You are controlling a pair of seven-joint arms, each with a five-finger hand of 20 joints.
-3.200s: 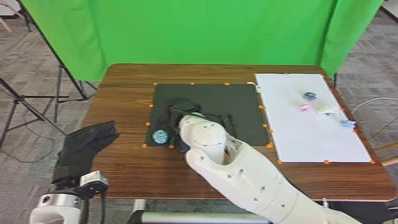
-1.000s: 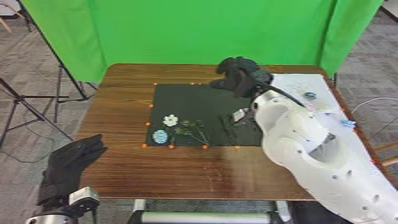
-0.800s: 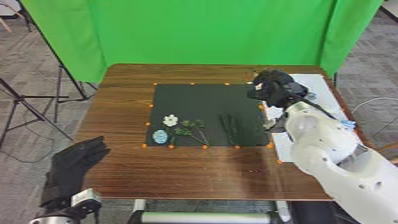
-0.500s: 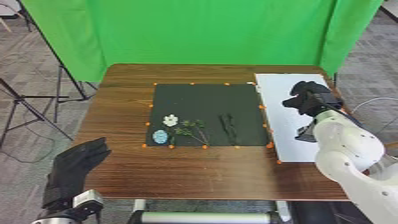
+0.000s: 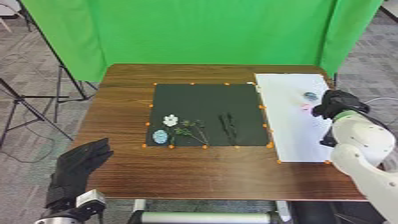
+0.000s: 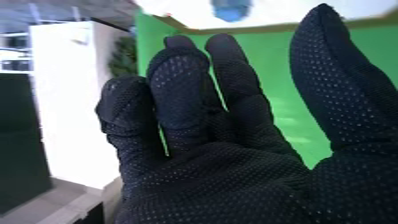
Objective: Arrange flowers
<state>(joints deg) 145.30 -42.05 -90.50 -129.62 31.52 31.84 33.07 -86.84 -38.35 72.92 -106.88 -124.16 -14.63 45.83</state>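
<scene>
R hand (image 5: 332, 106), black-gloved, is at the far side of the long white sheet (image 5: 286, 120) on the robot's right; fingers half curled w/ gaps betw. them, thumb well apart, nothing in the grasp. That wide opening prob. leaves room to come down around a small bloom w/o crushing it; can't tell if the glove touches the sheet. On the sheet, by the hand, lie a blue-grey flower head (image 5: 310, 95) & a small pink flower (image 5: 306, 107), set apart, prob. so each can be taken alone; looks like the supply side. The black square mat (image 5: 200, 100) is prob. the layout side, dark so pale petals stand out: white open-petalled flower (image 5: 171, 120) above a pale-blue oval bloom (image 5: 160, 136), thin green leafy sprigs (image 5: 187, 131) next to them as filler, two slim dark stems (image 5: 228, 130) roughly parallel to their right. Arrangement seems approx. half built, its upper part bare. L hand (image 5: 78, 162) is by the brown wooden table's (image 5: 178, 175) near left edge, fingers extended & close together, holding nothing, prob. parked there to keep the mat free. Next: prob. a light pinch on one bloom; risk = nudging its neighbor.
</scene>
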